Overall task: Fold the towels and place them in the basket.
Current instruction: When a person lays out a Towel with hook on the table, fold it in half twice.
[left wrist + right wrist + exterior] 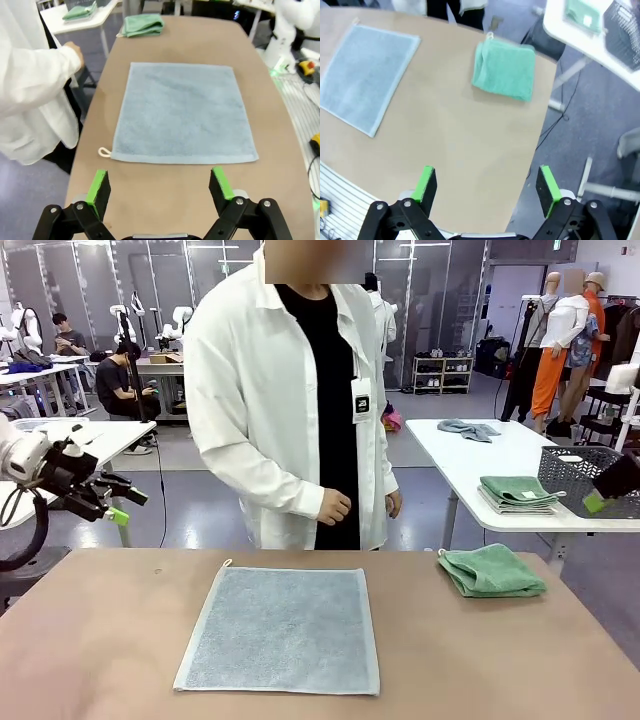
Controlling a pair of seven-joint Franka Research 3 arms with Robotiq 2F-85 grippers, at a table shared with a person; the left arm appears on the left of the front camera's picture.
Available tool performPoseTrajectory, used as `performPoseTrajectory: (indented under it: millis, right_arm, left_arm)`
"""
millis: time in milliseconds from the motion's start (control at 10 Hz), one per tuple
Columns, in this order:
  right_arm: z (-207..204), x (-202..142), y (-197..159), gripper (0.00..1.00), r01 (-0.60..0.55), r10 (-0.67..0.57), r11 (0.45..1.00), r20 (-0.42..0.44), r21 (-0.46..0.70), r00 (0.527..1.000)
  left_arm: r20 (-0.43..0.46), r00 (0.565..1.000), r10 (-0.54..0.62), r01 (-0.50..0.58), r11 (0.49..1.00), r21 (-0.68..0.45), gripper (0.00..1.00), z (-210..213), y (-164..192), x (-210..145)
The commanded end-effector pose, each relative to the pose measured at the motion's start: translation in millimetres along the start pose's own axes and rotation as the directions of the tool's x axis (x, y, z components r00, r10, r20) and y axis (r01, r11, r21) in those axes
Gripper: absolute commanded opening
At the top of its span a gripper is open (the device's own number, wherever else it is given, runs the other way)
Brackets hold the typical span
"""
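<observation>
Left wrist view first: we are looking down our left pincer [159, 175], jaws standing wide with nothing between them, hovering just off the left edge of the pale blue-grey towel [182, 112]. That towel is lying flat and unfolded on the brown surface [280, 165]. Our right pincer [486, 172] is likewise gaping and empty, above the surface's right end. Farther along, the mint green towel [492, 570] is sitting folded near the far right corner. Beyond it, the dark basket [565, 465] is waiting on the white side surface [470, 455]. We are judging the blue-grey fold as the step in hand. The next move is calling for a pinch on one edge, then carrying it over onto the opposite edge.
</observation>
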State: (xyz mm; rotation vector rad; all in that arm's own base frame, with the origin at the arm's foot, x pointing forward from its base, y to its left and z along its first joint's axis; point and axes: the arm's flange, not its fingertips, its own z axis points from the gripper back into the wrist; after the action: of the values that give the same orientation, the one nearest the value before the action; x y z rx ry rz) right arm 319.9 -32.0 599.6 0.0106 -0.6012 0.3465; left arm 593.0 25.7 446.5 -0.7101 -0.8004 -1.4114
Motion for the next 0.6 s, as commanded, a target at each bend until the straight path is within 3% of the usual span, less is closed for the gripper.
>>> performPoseTrajectory:
  millis: [0, 200, 500]
  right_arm:
    - [8.9, 22.8, 47.7, 1.0, -0.194, 0.199, 0.979, 0.082, -0.067, 0.977]
    - [2.6, 47.9, 120.6, 1.0, -0.446, 0.455, 0.888, 0.078, -0.108, 0.887]
    - [-27.0, 60.1, 210.0, 1.0, -0.795, 0.8, 0.599, 0.037, -0.099, 0.598]
  left_arm:
    - [-0.207, 0.976, 0.063, -0.042, 0.994, 0.104, 1.0, -15.7, -28.7, 49.6]
    - [-0.345, 0.937, 0.048, 0.008, 0.987, 0.159, 1.0, -38.2, -56.6, 102.5]
    - [-0.547, 0.837, 0.021, 0.112, 0.971, 0.209, 1.0, -75.5, -109.0, 151.4]
